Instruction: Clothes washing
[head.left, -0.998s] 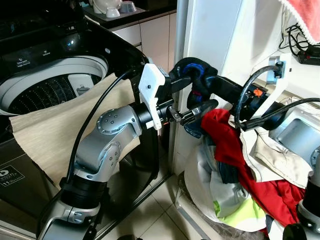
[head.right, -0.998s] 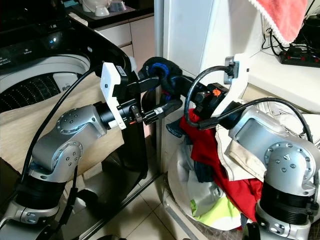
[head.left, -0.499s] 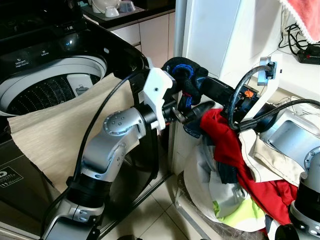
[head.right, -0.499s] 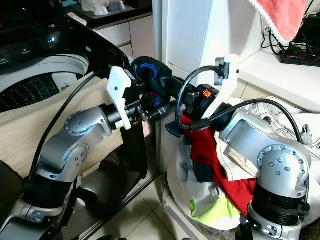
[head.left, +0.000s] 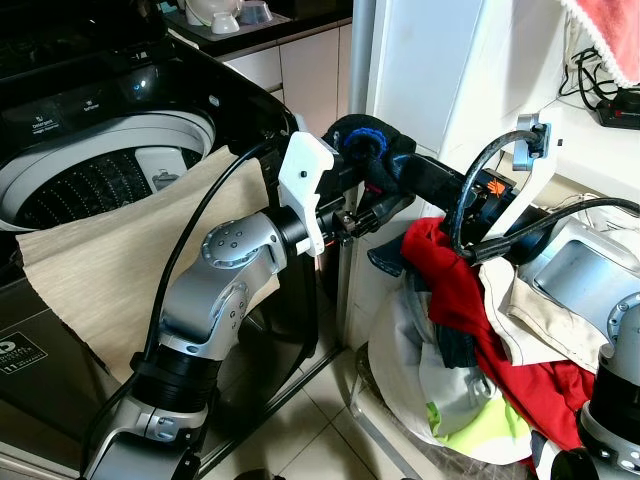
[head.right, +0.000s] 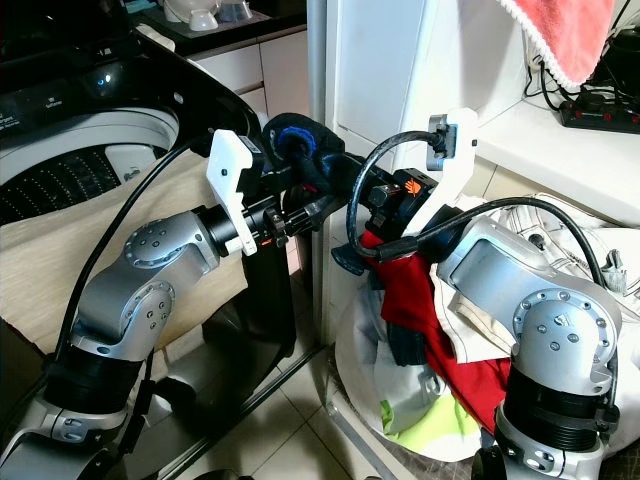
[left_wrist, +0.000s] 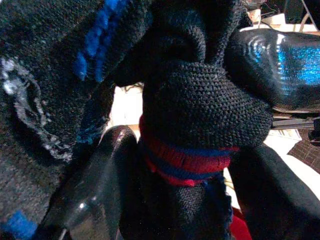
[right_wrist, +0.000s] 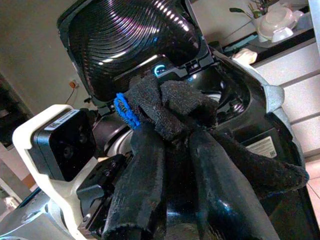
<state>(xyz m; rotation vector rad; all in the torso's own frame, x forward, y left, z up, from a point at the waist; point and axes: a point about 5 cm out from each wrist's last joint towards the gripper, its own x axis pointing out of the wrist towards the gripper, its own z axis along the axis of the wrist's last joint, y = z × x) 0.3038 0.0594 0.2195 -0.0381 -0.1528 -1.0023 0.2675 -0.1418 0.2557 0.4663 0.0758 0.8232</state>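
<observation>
My right tool (head.right: 300, 135) is clenched on a bundle of dark socks (head.left: 362, 140), holding it up in the narrow gap between the washing machine (head.left: 95, 130) and the white cabinet (head.left: 440, 70). The bundle sits just beside the machine's black corner, higher than the heap of clothes (head.left: 470, 330). My left tool (head.left: 385, 205) reaches in from the other side, its fingers (left_wrist: 95, 190) pressed against the socks' red-and-blue cuff (left_wrist: 187, 162); I cannot tell whether it grips or only touches. The open drum (head.left: 90, 185) lies well to the left, with a beige cloth (head.left: 110, 270) draped over its front rim. Since a second ago, the bundle has shifted left, toward the machine, and my left tool has drawn in closer under it.
</observation>
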